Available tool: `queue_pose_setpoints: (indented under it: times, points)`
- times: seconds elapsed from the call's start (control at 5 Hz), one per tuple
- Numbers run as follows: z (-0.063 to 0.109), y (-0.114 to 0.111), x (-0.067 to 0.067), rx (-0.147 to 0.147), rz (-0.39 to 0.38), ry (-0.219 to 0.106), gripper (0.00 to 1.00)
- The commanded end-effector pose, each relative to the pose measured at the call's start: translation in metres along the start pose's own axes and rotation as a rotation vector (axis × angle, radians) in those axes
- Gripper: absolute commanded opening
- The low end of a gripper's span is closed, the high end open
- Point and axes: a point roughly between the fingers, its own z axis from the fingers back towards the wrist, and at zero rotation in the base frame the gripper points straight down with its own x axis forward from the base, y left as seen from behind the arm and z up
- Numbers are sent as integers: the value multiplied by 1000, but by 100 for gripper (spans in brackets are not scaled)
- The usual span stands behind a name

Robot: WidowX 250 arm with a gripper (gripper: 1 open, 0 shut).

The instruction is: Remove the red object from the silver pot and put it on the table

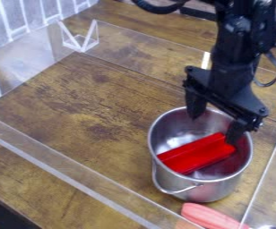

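The red object (198,153), a bright red flat block, lies slanted inside the silver pot (167,141) at the lower right of the table (99,103). My gripper (216,123) hangs just above the pot's far rim, open, with its two dark fingers spread apart. One finger is over the rim's upper left part, the other is near the block's upper right end. Nothing is held between the fingers.
Clear acrylic walls (56,161) border the wooden tabletop on all sides. A salmon-red rounded handle-like thing (219,217) lies inside the wall at the bottom right. A small clear acrylic stand (78,38) sits at the back left.
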Motion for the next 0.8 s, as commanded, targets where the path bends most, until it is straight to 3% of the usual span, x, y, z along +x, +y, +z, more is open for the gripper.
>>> queue_pose_setpoints:
  times: [0.0, 0.2, 0.6]
  points:
    - [21, 11, 11, 8, 72, -105, 100]
    - [34, 5, 18, 36, 150, -115, 100]
    - [27, -1, 18, 37, 280, -83, 100]
